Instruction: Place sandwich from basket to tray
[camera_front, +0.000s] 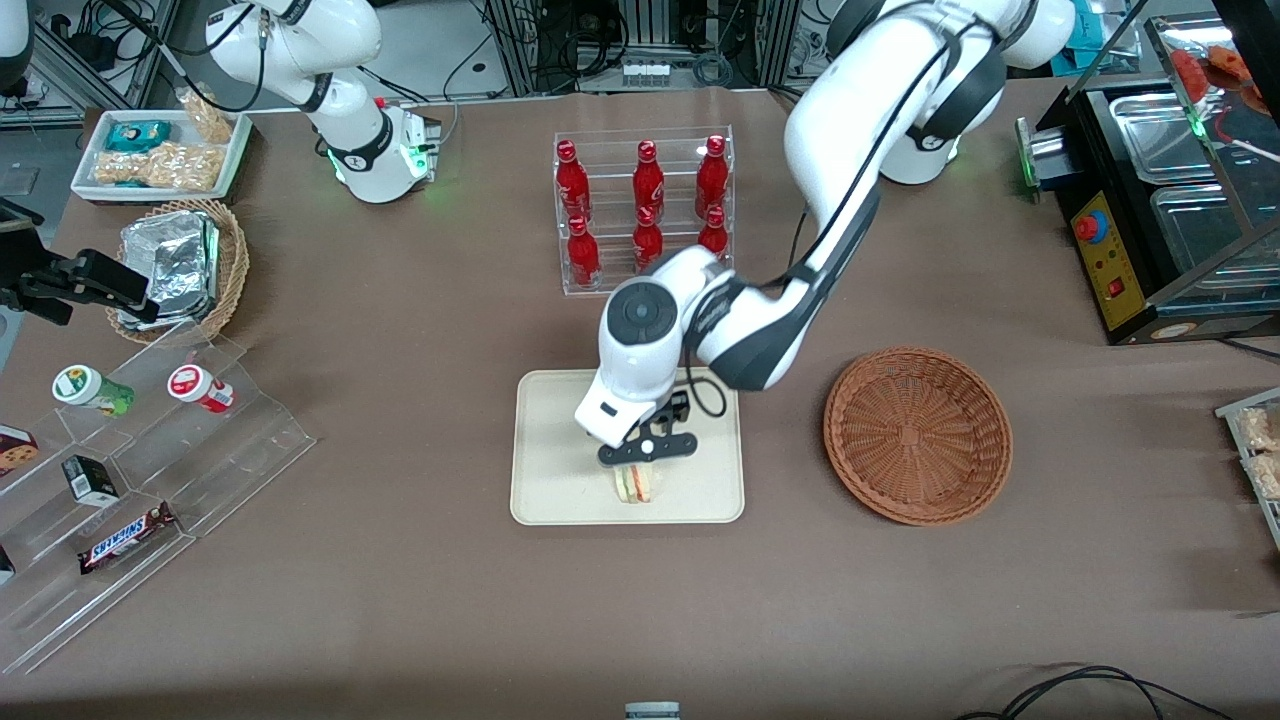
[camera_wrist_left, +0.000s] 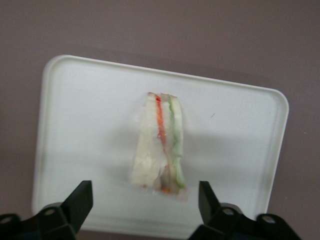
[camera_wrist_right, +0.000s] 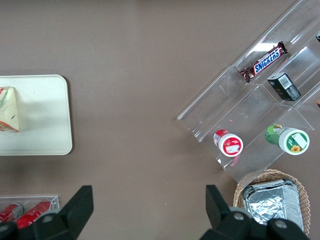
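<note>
The sandwich (camera_front: 638, 485) (camera_wrist_left: 161, 147) (camera_wrist_right: 7, 110), a clear-wrapped wedge with green and orange-red filling, lies on the cream tray (camera_front: 560, 480) (camera_wrist_left: 90, 125) (camera_wrist_right: 45, 115), about the middle of the tray. My gripper (camera_front: 645, 458) (camera_wrist_left: 144, 195) hovers well above the sandwich, open, its black fingers (camera_wrist_left: 82, 195) standing apart without touching it. The reddish-brown basket (camera_front: 917, 435) sits beside the tray toward the working arm's end of the table, with nothing in it.
A clear rack of red bottles (camera_front: 645, 210) stands farther from the front camera than the tray. Toward the parked arm's end are a tan wicker basket with foil packs (camera_front: 180, 265), a stepped acrylic display (camera_front: 140, 470) and a white snack tray (camera_front: 160, 150). A black appliance (camera_front: 1170, 200) stands at the working arm's end.
</note>
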